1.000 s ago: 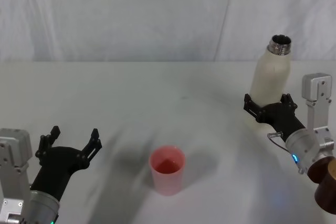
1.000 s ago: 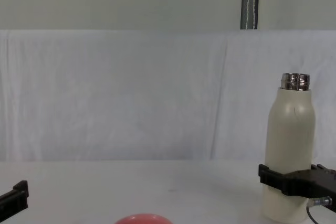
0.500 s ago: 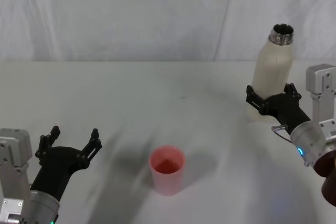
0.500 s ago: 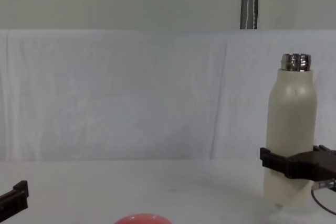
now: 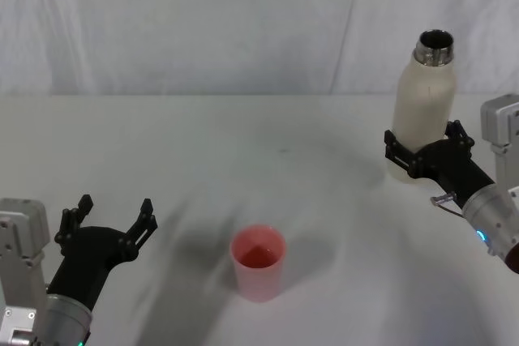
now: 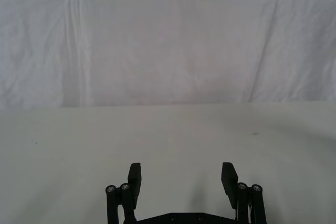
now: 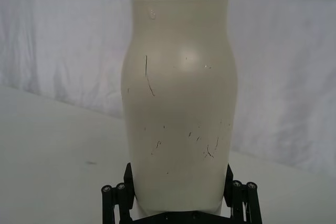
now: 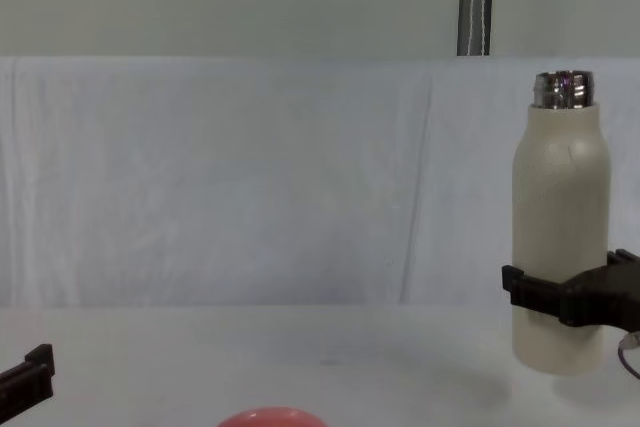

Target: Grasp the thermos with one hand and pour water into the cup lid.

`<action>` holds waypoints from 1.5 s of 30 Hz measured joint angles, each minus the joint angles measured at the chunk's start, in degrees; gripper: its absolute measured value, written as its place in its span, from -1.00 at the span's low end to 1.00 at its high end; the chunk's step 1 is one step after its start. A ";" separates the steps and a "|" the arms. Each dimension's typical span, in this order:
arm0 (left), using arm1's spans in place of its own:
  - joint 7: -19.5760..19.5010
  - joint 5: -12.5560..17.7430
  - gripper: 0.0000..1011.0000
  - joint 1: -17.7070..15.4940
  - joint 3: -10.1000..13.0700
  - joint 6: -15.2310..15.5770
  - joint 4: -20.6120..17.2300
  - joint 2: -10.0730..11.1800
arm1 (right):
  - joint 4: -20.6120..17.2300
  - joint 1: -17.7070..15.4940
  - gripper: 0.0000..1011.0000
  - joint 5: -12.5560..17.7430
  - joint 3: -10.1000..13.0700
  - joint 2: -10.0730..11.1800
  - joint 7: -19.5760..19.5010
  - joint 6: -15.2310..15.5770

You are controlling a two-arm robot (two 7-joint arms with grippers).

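**A:** Thermos first: where is it?

**B:** The tall cream-white matte thermos [image 5: 422, 111] with a shiny threaded silver neck is on the robot's right, upright, its mouth open. In the chest view its base hangs clear above the white counter [image 8: 300, 367], with a faint shadow beneath.

**A:** What holds it?

**B:** The right gripper [image 5: 425, 150], with black jaws, is clenched around the bottle's lower body, one jaw on each side. The right wrist view shows the thermos [image 7: 179, 98] seated between those jaws, its cream surface marked with small dark scratches.

**A:** And the cup lid?

**B:** The small round pink-red cup lid [image 5: 259, 262] stands upright on the counter, near the front and about midway between the two arms, well apart from the thermos. The chest view catches just its curved top rim [image 8: 270, 417] at the lower edge.

**A:** The other arm?

**B:** The left gripper [image 5: 109, 218] sits low at the robot's left, off to the side of the cup lid, its black jaws spread wide and grasping nothing. White cloth [image 5: 203, 22] hangs behind the counter.
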 joint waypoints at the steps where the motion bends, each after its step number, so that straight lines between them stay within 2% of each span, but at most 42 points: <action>1: 0.00 0.00 0.98 0.00 0.00 0.00 0.00 0.00 | -0.44 -0.19 0.90 0.00 -0.02 0.23 0.20 0.05; 20: 0.00 0.00 0.98 0.00 0.00 0.00 0.00 0.00 | -8.50 -5.42 0.90 -0.22 -1.84 5.35 3.13 0.63; 24: 0.00 0.00 0.98 0.00 0.00 0.00 0.00 0.00 | -9.88 -6.53 0.90 -1.40 -2.66 6.53 3.33 0.05; 36: 0.00 0.00 0.98 0.00 0.00 0.00 0.00 0.00 | -11.94 -8.01 0.90 -4.47 -4.42 8.32 3.67 -2.06; 45: 0.00 0.00 0.98 0.00 0.00 0.00 0.00 0.00 | -12.57 -8.39 0.90 -9.94 -6.35 9.51 2.61 -4.61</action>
